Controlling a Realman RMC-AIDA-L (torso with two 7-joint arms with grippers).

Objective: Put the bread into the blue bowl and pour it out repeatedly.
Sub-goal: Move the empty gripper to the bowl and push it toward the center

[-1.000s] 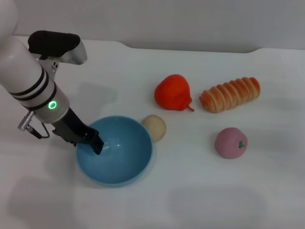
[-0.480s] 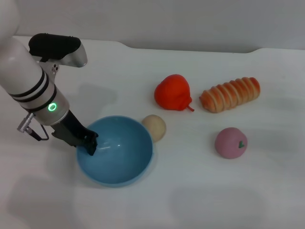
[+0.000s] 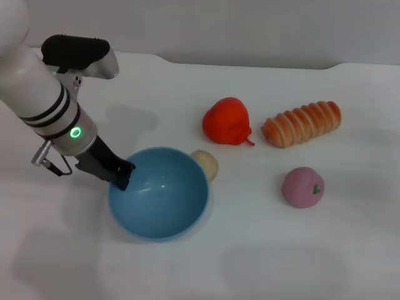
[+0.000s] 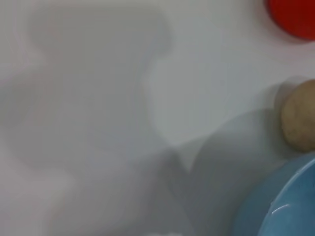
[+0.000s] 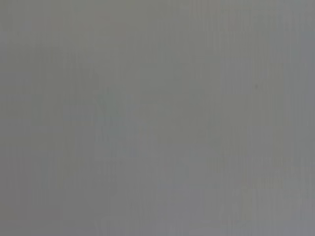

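The left gripper is at the left rim of the round, deep, glossy light-blue plastic bowl. Its dark jaws are closed narrowly on that rim, one side inside the bowl wall and one outside. The bowl sits on the white tabletop and holds nothing. It appears slightly raised on the gripper's side, though the head view does not settle this.

The long golden-orange toy bread with pale cream spiral ridges lies on the tabletop, well apart from the bowl, at the far right. Just beside it, toward the bowl, is a red pepper-shaped toy. A small round beige ball touches or nearly touches the bowl's far-right rim. A pink round toy fruit lies nearer the robot than the bread, apart from it.

The left wrist view shows the bowl's edge, the beige ball and part of the red toy.

The right gripper does not appear in any view.
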